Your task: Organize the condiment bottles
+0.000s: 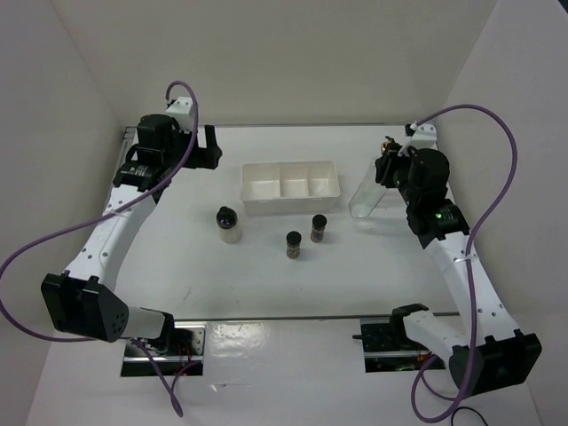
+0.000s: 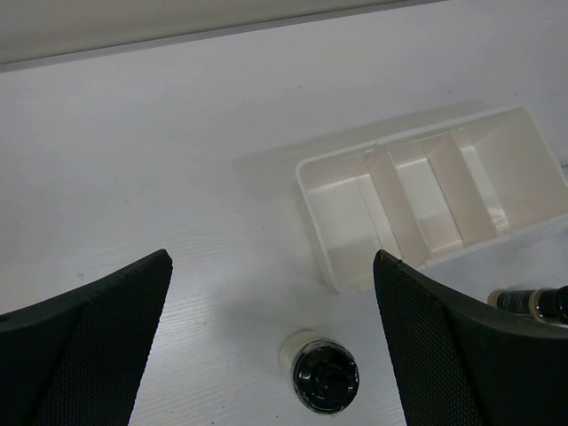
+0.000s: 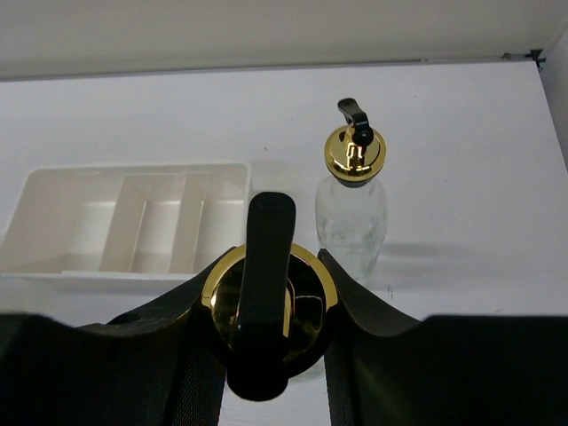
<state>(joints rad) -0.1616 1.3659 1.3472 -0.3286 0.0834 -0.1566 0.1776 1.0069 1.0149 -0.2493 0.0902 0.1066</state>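
My right gripper is shut on the gold spout cap of a tall clear glass bottle, right of the tray. In the right wrist view the fingers clamp that cap. The second gold-spouted bottle stands upright just beyond it; only its spout shows from above. A whitish black-capped jar and two dark spice jars stand in front of the tray. My left gripper is open and empty at the back left, above the table, with the whitish jar below it.
The white three-compartment tray sits mid-table with nothing in it; it also shows in the left wrist view and the right wrist view. White walls close the back and both sides. Both arm bases stand at the near edge.
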